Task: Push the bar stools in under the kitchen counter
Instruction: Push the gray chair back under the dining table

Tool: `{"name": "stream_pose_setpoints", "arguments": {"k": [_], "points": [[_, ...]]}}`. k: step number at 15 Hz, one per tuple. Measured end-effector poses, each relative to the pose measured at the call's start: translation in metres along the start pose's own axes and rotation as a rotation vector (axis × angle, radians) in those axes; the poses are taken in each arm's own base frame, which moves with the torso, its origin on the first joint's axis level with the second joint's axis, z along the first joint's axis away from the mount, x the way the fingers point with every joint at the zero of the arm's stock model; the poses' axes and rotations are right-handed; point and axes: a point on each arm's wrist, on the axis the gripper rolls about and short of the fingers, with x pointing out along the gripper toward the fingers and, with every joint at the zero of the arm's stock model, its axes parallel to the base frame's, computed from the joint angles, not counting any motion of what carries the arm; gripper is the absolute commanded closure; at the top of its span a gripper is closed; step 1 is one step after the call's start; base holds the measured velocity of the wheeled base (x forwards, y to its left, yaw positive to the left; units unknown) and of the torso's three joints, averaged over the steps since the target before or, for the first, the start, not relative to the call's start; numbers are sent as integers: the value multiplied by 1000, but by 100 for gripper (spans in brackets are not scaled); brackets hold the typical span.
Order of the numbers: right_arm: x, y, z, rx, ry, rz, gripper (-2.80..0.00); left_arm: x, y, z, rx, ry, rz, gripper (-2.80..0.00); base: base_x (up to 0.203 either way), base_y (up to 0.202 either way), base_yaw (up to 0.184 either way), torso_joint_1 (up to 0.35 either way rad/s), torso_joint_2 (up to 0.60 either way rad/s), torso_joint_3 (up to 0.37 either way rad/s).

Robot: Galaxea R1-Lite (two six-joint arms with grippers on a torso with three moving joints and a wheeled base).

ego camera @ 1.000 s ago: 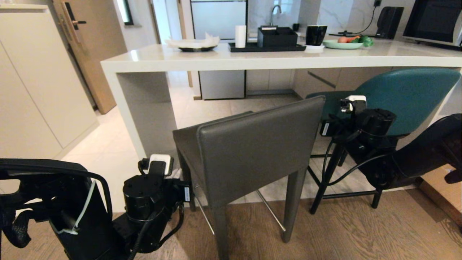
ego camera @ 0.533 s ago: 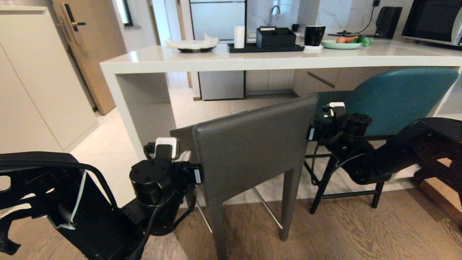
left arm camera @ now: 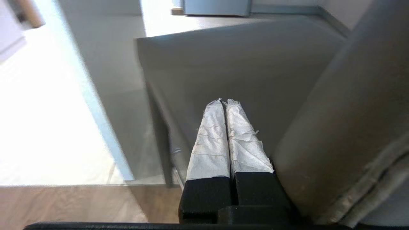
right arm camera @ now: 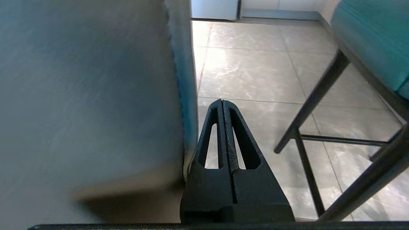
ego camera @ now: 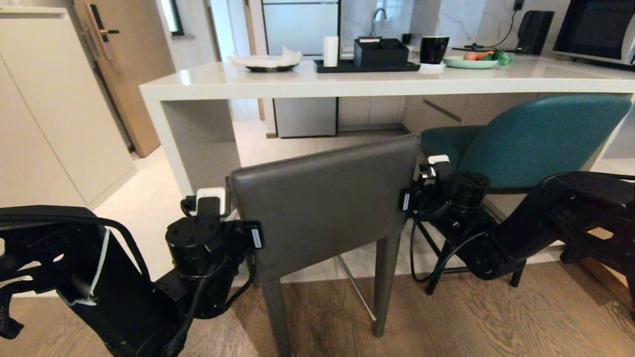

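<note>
The grey leather bar stool stands in front of the white kitchen counter with its back toward me. The teal bar stool stands to its right, seat partly beneath the counter top. My left gripper is shut with nothing in it, its taped fingers lying along the left edge of the grey stool's back, above the seat. Also shut and holding nothing, my right gripper sits against the right edge of the same back, between the two stools.
The counter carries a black tray, a black cup, a plate of vegetables and a microwave. A white cupboard and a wooden door stand at the left. Tiled floor runs beneath the counter.
The grey stool has swung and shifted left, its back now facing me squarely. Both arms moved with it, the right one coming in leftward from the teal stool to the grey back's right edge.
</note>
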Motion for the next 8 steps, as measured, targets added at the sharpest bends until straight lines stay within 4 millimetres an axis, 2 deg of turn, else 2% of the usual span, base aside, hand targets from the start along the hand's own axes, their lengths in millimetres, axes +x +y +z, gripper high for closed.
{"name": "stream_pose_setpoints", "arguments": {"k": [3,5,7,8], "points": [[-16,6,-2,-1,-5,18,0,9,14,-2,-3,5,33,0,0,0,0,0,0,0],[-33,17,1,-1,-5,50,0,19,24,-4,-8,1,51,0,0,0,0,0,0,0],[-48,34,5,-3,-4,112,0,26,26,-8,-5,8,53,0,0,0,0,0,0,0],[-52,36,7,-3,-8,117,0,30,26,-9,-5,6,55,0,0,0,0,0,0,0]]}}
